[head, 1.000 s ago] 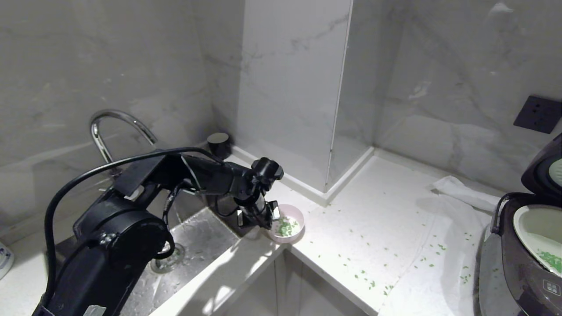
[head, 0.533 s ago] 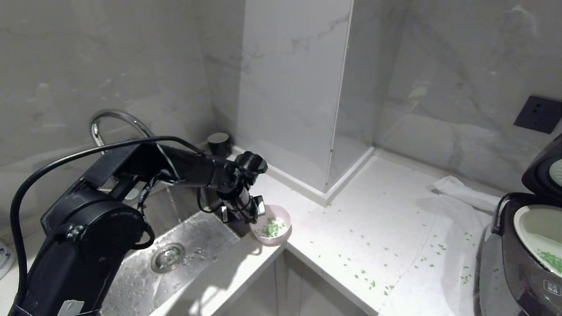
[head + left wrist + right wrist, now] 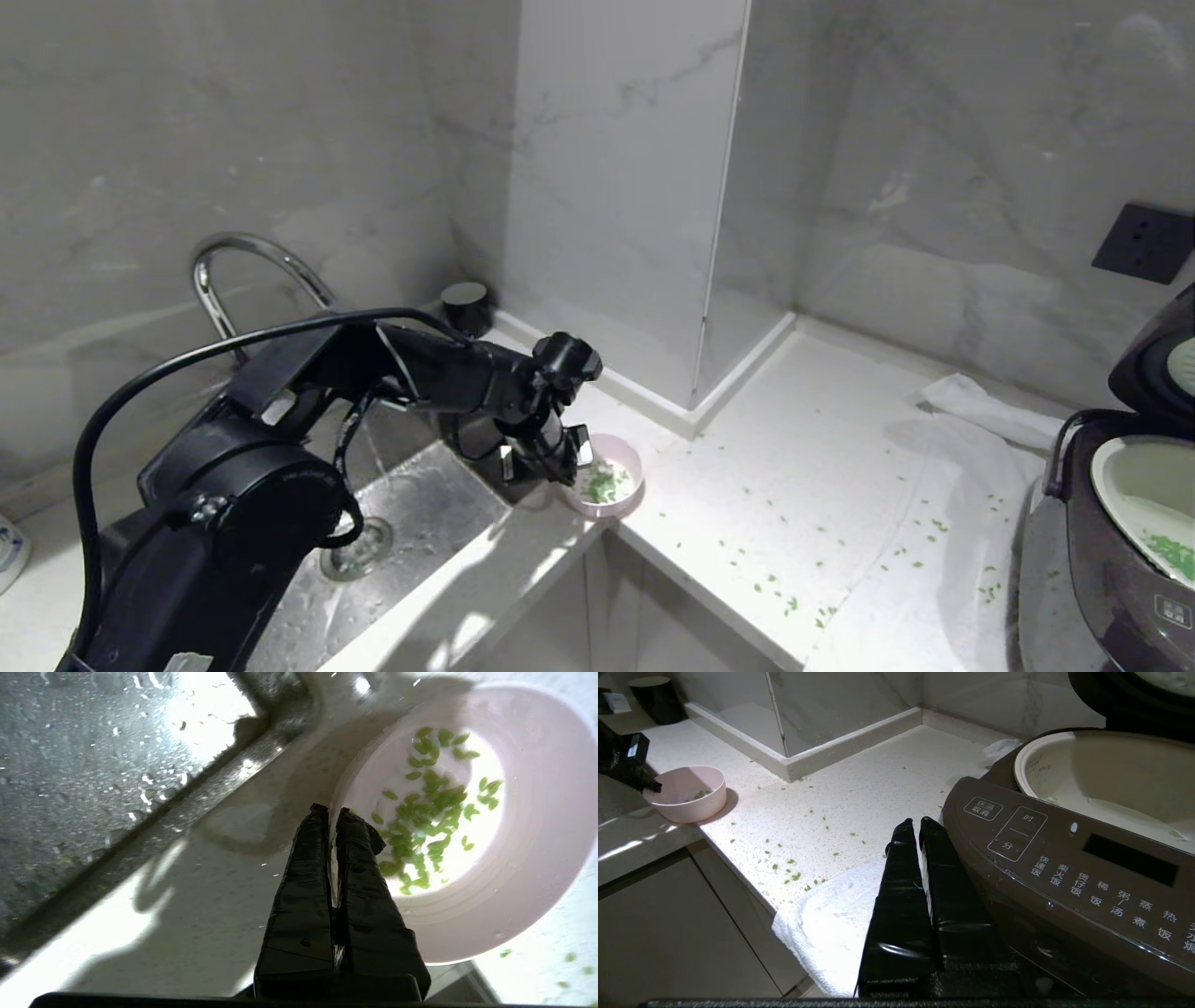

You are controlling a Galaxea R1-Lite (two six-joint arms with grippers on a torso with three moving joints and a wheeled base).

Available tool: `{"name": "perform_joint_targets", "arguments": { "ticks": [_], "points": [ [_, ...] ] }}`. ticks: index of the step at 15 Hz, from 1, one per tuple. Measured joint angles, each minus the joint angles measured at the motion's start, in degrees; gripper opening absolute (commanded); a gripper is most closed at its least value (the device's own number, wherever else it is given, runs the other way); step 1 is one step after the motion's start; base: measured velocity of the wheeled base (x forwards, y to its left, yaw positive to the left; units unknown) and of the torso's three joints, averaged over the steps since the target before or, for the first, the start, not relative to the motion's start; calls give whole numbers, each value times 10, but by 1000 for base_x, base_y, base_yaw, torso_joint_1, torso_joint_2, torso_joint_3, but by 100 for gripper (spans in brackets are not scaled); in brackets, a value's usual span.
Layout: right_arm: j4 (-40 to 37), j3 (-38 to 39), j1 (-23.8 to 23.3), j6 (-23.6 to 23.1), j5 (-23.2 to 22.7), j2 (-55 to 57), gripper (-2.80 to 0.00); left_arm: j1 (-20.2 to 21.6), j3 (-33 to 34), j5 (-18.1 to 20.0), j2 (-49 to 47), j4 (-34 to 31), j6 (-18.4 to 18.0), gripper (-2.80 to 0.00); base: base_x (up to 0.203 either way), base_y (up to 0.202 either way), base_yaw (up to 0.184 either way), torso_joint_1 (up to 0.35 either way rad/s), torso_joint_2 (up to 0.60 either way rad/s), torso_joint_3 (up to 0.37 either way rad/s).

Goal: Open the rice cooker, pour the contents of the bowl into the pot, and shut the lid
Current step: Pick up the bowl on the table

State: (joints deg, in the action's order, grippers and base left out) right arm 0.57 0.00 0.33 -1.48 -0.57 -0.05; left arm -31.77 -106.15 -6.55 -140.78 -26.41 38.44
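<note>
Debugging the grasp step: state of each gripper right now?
Left gripper: shut on the rim of the bowl, which sits on the counter by the sink.
Right gripper: shut, empty, parked beside the rice cooker.

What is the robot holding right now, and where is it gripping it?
The left gripper pinches the rim of the pink bowl, nearest the sink. The right gripper holds nothing.

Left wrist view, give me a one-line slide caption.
Left gripper shut on the pink bowl's rim, green bits inside, beside the wet sink.
</note>
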Motion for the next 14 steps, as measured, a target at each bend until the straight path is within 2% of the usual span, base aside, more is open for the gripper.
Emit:
{"name": "perform_joint_targets", "arguments": {
  "ticks": [3,4,5,14],
  "points": [
    [0,0,0,0,0,0,-280,0,-24,-3,-8,0,17,-280,0,0,0,0,0,0],
    [0,0,0,0,0,0,-280,1,-29,-3,-10,0,19,-105,0,0,0,0,0,0],
    [0,0,0,0,0,0,-280,1,-31,-2,-11,0,23,0,0,0,0,0,0,0],
    [0,0,0,0,0,0,-280,-13,-29,-3,-18,-3,18,0,0,0,0,0,0,0]
  ]
}}
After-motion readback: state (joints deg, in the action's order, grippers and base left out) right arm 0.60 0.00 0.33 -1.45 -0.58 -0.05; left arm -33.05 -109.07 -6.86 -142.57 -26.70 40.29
